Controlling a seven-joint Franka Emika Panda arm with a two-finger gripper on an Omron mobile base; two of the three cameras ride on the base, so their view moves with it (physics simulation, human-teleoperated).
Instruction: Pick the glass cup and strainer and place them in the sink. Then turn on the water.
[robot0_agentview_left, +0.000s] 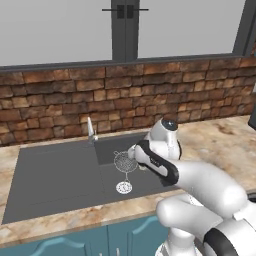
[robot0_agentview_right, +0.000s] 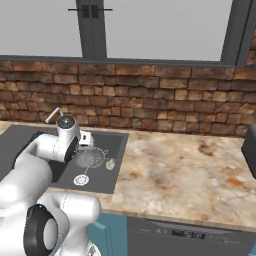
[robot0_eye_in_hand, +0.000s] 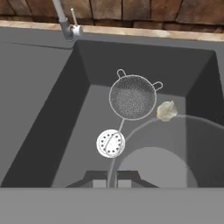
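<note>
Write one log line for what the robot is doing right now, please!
pincer: shut on glass cup | position: above sink | strainer: in basin, beside drain | faucet: no water running

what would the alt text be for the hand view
Looking down into a dark grey sink, the shut gripper holds a clear glass cup by its rim over the basin. A round wire-mesh strainer lies on the basin floor, its thin handle running toward the round silver drain. A slim silver faucet stands at the back left corner below a brick wall.

The glass cup (robot0_eye_in_hand: 175, 148) is cut off at the bottom edge (hand view); the gripper's fingers are visible.
</note>
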